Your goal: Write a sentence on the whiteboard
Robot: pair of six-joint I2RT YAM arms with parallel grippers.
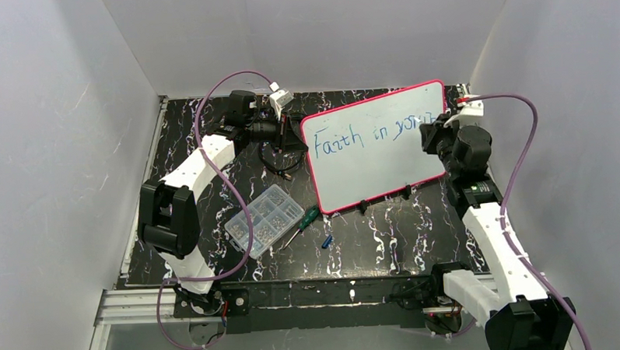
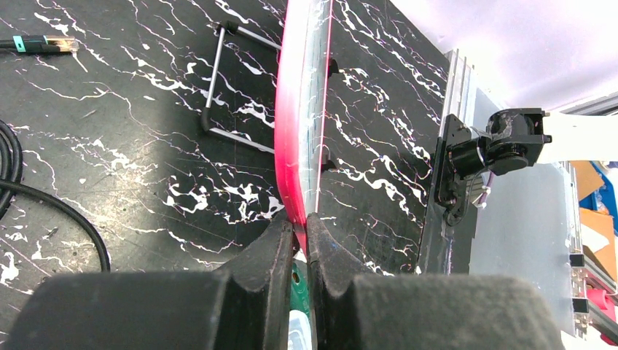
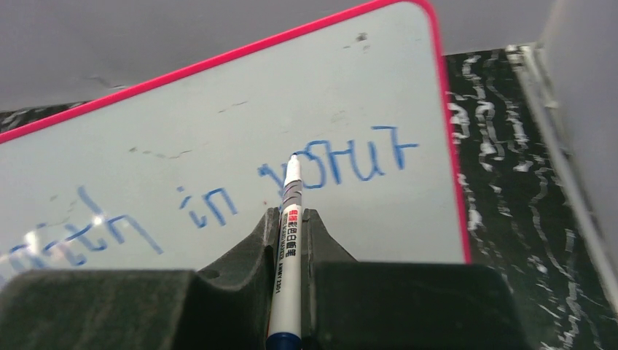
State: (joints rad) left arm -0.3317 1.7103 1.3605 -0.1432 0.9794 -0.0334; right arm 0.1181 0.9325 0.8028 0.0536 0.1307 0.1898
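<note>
Blue handwriting forms the sentence [image 1: 365,134], which is read as "Faith in your" in a single line across the upper part of the whiteboard [image 1: 377,173]; in the right wrist view only "in your" is seen whole. Red characters and black print are carried on the white barrel of the marker [image 3: 289,248], but they are too small to be read. The marker is pinched between the fingers of the right gripper [image 3: 291,214], its tip pointed at the "y"; contact with the surface cannot be judged. The right arm is stretched up the right side of the black marbled table [image 1: 387,242], its wrist turned toward the board's right end. The left arm is reached forward with the elbow raised, and the board's pink-red frame is clamped at its left edge by the left gripper [image 2: 299,222]. The whiteboard is propped tilted on a wire stand [image 2: 213,76] at the back of the table, right of centre.
</note>
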